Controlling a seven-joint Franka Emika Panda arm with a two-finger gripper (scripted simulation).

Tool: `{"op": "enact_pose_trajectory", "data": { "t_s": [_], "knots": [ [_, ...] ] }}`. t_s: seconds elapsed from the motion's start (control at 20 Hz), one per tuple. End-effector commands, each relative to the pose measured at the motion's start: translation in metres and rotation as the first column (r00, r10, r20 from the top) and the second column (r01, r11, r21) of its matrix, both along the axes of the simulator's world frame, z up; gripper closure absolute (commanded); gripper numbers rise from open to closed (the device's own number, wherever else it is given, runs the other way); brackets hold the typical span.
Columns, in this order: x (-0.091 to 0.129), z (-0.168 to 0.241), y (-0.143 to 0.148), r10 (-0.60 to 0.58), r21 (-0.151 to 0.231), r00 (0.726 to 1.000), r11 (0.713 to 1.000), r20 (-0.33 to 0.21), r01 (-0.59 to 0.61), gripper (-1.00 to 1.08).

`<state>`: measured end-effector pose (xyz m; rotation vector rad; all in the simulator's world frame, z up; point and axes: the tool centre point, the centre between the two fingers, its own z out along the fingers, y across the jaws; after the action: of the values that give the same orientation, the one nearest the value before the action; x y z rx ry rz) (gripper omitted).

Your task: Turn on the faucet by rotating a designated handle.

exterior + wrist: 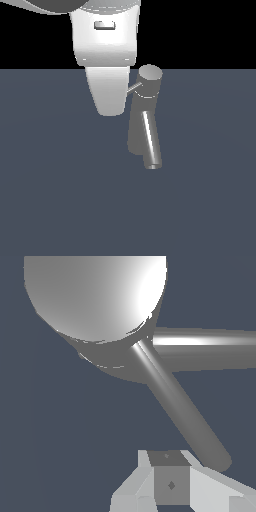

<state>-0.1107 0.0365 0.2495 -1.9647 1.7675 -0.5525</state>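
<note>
The faucet (142, 117) stands on the floor as a tapered grey column with a round cap (150, 75) and a slanted spout (151, 142). The handle (134, 89), a thin rod, sticks out of the cap toward the exterior view's left and ends behind my white arm. In the wrist view the cap (95, 296) fills much of the picture, the thick spout (210, 346) runs off sideways, and the handle (180, 406) runs diagonally. Its free end lies just beside my gripper (170, 476). The fingers look pressed together with nothing between them. The exterior view hides them behind the hand.
My arm's white hand body (106, 65) hangs directly beside the faucet on the exterior view's left. A flat dark blue-grey floor (60, 200) lies all around.
</note>
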Motion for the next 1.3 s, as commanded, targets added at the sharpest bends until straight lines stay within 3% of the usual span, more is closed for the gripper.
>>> {"op": "enact_pose_trajectory", "data": {
  "t_s": [0.0, 1.25],
  "knots": [
    [-0.004, -0.004, -0.013, -0.024, 0.002, 1.000, 1.000, -0.004, 0.024, 1.08],
    [-0.024, -0.019, -0.036, -0.029, 0.002, 1.000, 1.000, -0.007, 0.029, 1.08]
  ]
}}
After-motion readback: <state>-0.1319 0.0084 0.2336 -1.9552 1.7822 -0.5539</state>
